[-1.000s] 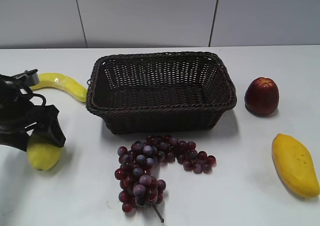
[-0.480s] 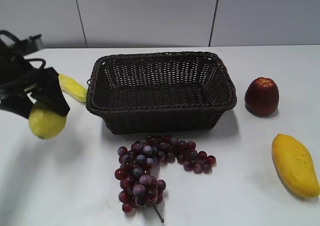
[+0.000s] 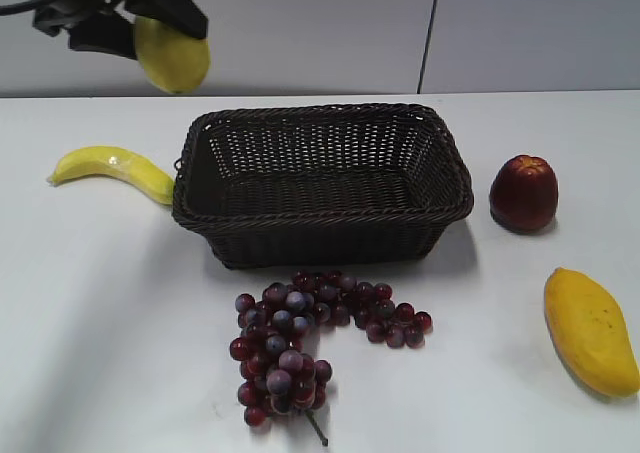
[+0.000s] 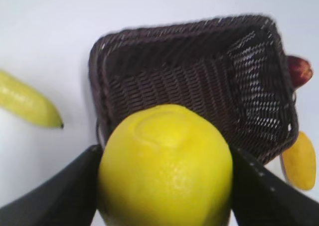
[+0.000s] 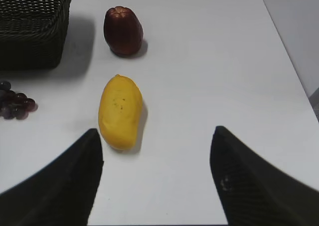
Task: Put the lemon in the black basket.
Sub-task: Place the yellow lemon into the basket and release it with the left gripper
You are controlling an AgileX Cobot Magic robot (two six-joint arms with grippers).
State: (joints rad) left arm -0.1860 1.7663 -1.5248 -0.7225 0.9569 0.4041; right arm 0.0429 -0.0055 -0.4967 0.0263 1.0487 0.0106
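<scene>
- You had one lemon [image 3: 172, 55] — it was up in the air at about 11 o'clock in the exterior view, above and to the left of the basket's far-left corner, clear of the table.
- Your left gripper [image 4: 164, 178] was pinching the lemon; in the left wrist view a dark finger [image 4: 55, 196] pressed each side of the fruit.
- There was one black basket [image 3: 322, 181], sitting near the middle of the table with nothing visible inside it. From the left wrist view it lay below and beyond the lemon.
- You had one banana [image 3: 112, 168] at 9 o'clock of the basket, its near tip just beside the basket's left rim.
- One bunch of purple-red grapes [image 3: 310, 338] lay at 6 o'clock of the basket, close to its front wall.
- One dark red fruit [image 3: 523, 192] stood at 3 o'clock of the basket, apart from it.
- One mango [image 3: 590, 328] lay at about 4 o'clock, well apart from the basket.
- Your right gripper [image 5: 157, 178] was spread wide and held nothing — the mango showed beyond its left finger in the right wrist view.
- The table [image 3: 120, 353] was plain white, and behind it ran a pale grey panelled wall [image 3: 300, 28] with dark seams.
</scene>
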